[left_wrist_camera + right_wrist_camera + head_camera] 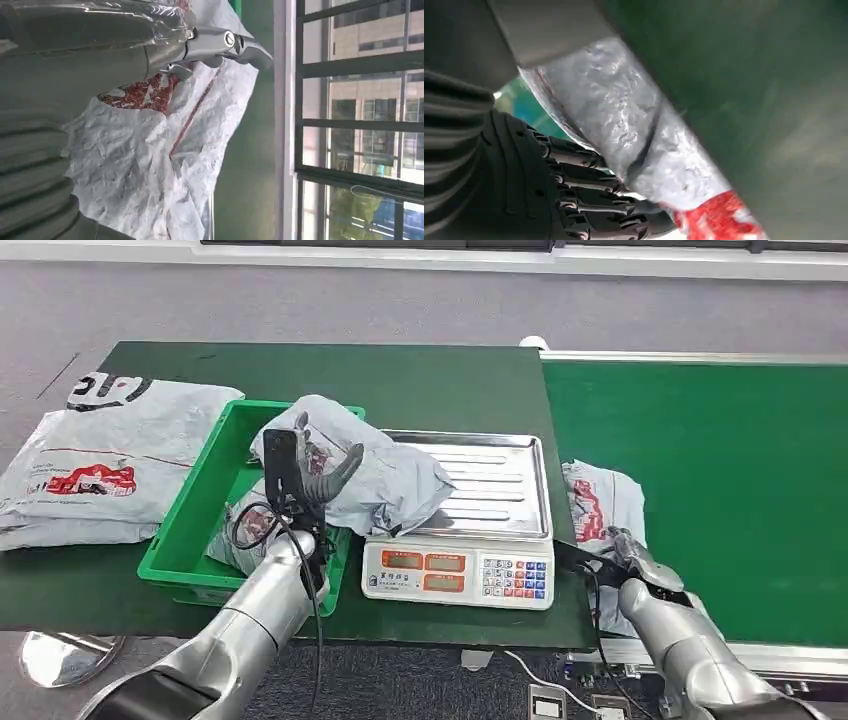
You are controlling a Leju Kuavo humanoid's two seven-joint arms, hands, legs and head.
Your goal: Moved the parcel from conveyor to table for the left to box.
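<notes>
Grey crinkled plastic is what my left hand [312, 472] has against its fingers: a soft mailer parcel with red print [375, 480], lying half over the right side of the green plastic crate [190, 545] and half on the steel pan of the weighing scale [497, 502]. In the left wrist view the thumb [227, 44] is pressed into the bag's [150, 165] wrinkled skin, but that hand is open with its fingers spread, so I judge it not to be grasping the bag. Its long axis runs across me, from the crate towards the scale. Well beyond that hand's outer side, more grey mailer bags [100, 465] lie stacked on the dark green table [420, 375].

Moving over to my right hand [630, 555], the second grey mailer parcel with red print [600, 505] lies at the near edge of the bright green conveyor belt [720, 470], just ahead of the fingertips and touching or nearly so. In the right wrist view the dark fingers [574, 185] are curled just beside the bag's [624, 130] edge; I cannot tell whether they have hold of it. Its long axis points away from me, along the belt's edge. My right hand is plainly the nearer one, and the table lies to that hand's inner side, past the scale, so the carry goes that way.
</notes>
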